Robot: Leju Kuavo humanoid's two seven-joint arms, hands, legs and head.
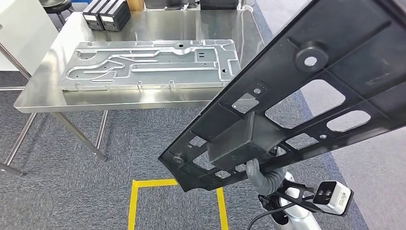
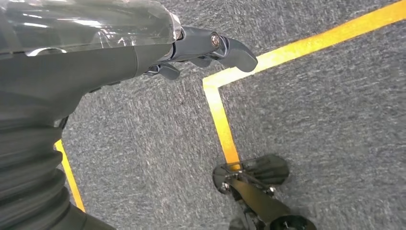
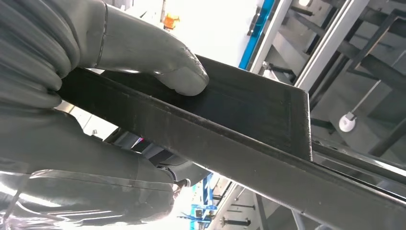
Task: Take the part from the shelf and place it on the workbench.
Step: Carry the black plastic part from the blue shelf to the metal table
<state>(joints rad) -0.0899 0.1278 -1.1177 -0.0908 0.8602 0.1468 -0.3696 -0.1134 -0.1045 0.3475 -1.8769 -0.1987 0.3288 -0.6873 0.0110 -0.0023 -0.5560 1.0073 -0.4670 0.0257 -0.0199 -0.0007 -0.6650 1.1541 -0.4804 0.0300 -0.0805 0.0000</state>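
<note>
A long black panel part (image 1: 297,91) with cut-out holes slants across the head view, held up in the air on the right. My right hand (image 1: 262,173) grips it from below near its lower end; close up, the thumb (image 3: 179,79) presses on the part's raised black block (image 3: 249,110). The steel workbench (image 1: 158,103) stands ahead on the left, apart from the part. My left hand (image 2: 201,50) hangs over the carpet with its fingers loosely curled and nothing in them.
A large silver metal plate (image 1: 153,64) lies on the workbench, and two black boxes (image 1: 106,14) stand at its far edge. Yellow tape lines (image 1: 143,184) mark the grey carpet in front of me. Table legs (image 1: 76,134) slant down under the bench.
</note>
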